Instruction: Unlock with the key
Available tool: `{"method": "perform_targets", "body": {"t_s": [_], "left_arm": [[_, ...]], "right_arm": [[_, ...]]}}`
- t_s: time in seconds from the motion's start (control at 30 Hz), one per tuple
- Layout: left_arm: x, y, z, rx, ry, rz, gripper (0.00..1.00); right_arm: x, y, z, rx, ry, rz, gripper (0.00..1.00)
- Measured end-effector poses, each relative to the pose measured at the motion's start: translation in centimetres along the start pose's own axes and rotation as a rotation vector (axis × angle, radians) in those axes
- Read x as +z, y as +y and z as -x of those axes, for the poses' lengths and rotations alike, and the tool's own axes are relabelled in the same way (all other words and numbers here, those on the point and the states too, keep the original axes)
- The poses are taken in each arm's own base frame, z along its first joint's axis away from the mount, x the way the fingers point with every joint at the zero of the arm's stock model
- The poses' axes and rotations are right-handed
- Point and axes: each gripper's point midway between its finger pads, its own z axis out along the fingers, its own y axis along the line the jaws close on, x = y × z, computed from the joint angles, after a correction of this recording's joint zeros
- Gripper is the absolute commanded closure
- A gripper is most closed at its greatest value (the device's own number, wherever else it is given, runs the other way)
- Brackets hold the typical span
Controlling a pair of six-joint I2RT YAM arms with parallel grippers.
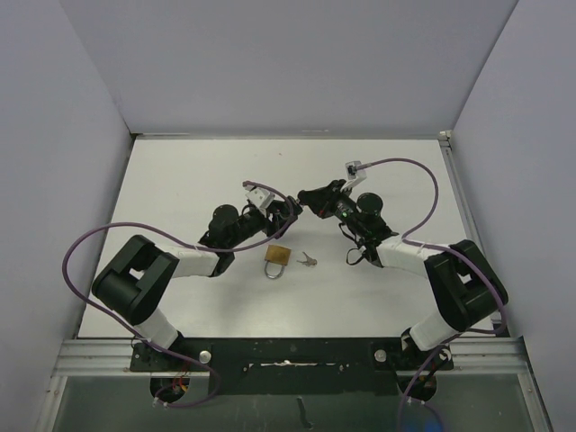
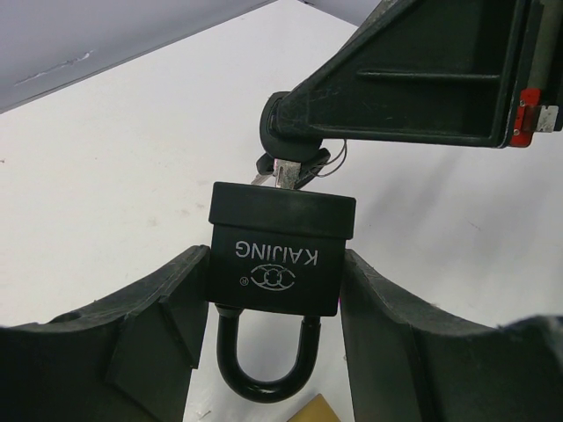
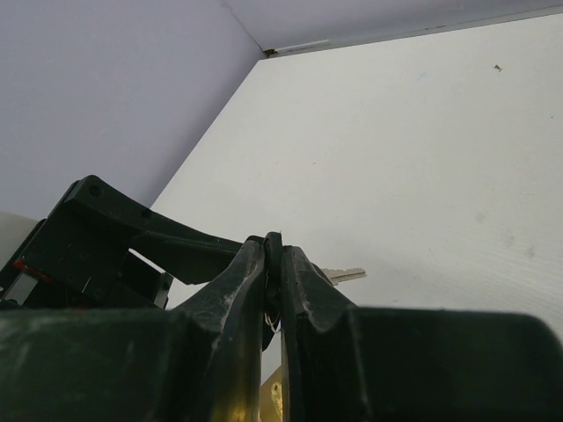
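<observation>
Key-in-lock step: my L jaws clamp the black square KAIJING padlock point(image 2: 281, 255) by its sides, R jaws pinched shut on the silver black-headed key point(image 2: 282, 173) stuck into it; next needs a clean twist w/o slipping.

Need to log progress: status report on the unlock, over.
Left hand shut on black padlock, shackle closed. Right hand shut on key, blade in padlock. Brass padlock, loose key on table, clear of both.

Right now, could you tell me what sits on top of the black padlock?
A key pinched by the right gripper meets the black padlock there; the body hides how far its blade enters.
</observation>
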Motion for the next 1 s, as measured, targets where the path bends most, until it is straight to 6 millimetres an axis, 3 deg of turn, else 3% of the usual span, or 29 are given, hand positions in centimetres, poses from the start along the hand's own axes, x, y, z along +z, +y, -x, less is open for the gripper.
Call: {"method": "perform_targets", "body": {"t_s": [0.27, 0.47, 1.0], "left_arm": [[0.1, 0.3, 0.2, 0.082, -0.005, 0.008, 1.0], [1.5, 0.2, 0.5, 0.2, -0.011, 0.044, 1.0], [1.8, 0.7, -0.4, 0.238, 0.02, 0.08, 1.0]], "right_arm": [[0.3, -0.1, 0.1, 0.027, -0.003, 0.007, 1.0], [0.4, -0.4, 0.2, 0.057, -0.007, 0.014, 1.0], [0.5, -1.2, -0.4, 0.081, -0.003, -0.006, 1.0]]}}
